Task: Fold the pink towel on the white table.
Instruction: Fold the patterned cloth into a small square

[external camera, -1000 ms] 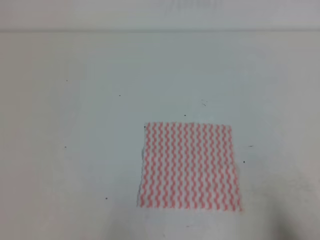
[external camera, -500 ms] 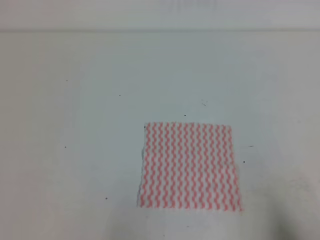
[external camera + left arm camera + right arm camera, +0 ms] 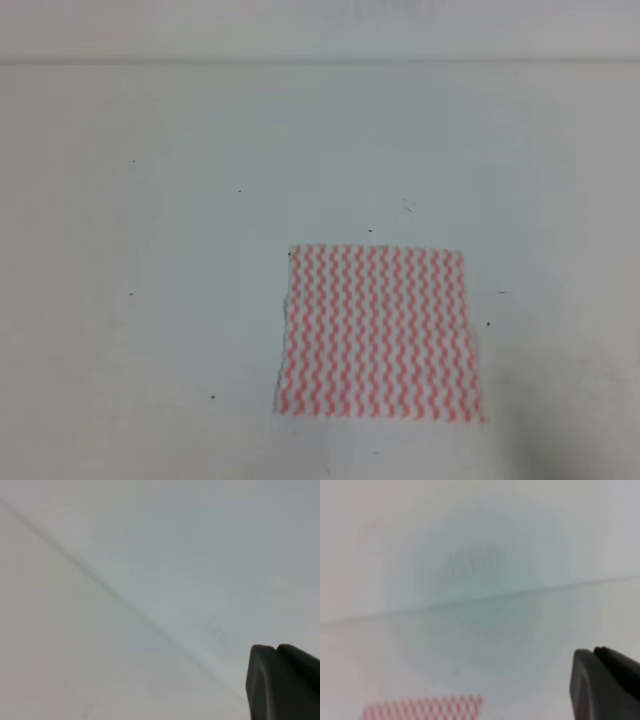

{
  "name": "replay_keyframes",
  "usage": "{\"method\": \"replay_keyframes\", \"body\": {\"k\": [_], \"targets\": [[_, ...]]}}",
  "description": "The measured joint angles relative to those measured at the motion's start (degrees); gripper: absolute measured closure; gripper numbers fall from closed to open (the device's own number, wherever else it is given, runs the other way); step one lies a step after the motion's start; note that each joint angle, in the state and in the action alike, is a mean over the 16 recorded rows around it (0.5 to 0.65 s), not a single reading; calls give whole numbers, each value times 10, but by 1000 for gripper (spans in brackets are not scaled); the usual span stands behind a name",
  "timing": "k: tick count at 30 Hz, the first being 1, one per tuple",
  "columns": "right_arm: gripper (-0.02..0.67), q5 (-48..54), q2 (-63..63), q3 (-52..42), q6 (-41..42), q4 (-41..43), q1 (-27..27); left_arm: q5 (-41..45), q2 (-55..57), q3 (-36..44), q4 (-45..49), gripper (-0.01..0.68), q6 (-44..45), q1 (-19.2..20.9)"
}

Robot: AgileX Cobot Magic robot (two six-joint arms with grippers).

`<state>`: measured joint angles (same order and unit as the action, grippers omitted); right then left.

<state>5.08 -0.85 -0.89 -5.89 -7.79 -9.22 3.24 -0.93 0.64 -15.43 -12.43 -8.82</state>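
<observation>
The pink towel [image 3: 378, 332] lies flat and spread out on the white table [image 3: 180, 250], right of centre and near the front edge. Its far edge shows as a striped strip of pink towel [image 3: 422, 707] at the bottom of the right wrist view. Neither gripper appears in the exterior high view. The left wrist view holds only one dark finger [image 3: 284, 682] at its lower right corner, over bare table. One dark finger [image 3: 607, 685] also shows at the lower right of the right wrist view, to the right of the towel's edge. Nothing is seen held.
The table's far edge [image 3: 320, 62] runs across the top of the exterior high view, with a pale wall behind it. Tiny dark specks [image 3: 239, 190] dot the surface.
</observation>
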Motion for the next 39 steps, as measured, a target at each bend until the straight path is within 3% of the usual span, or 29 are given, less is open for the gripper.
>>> {"method": "replay_keyframes", "body": {"k": [8, 16, 29, 39], "targets": [[667, -94, 0, 0, -1, -157, 0, -64, 1, 0, -36, 676, -27, 0], [667, -97, -1, 3, -2, -241, 0, -57, 4, -3, -40, 676, -32, 0], [667, 48, -90, 82, -2, -270, 0, 66, 125, -85, -37, 675, -35, 1], [667, 215, -251, 198, 0, -215, 0, 182, 322, -232, -116, 675, 116, 1]]}}
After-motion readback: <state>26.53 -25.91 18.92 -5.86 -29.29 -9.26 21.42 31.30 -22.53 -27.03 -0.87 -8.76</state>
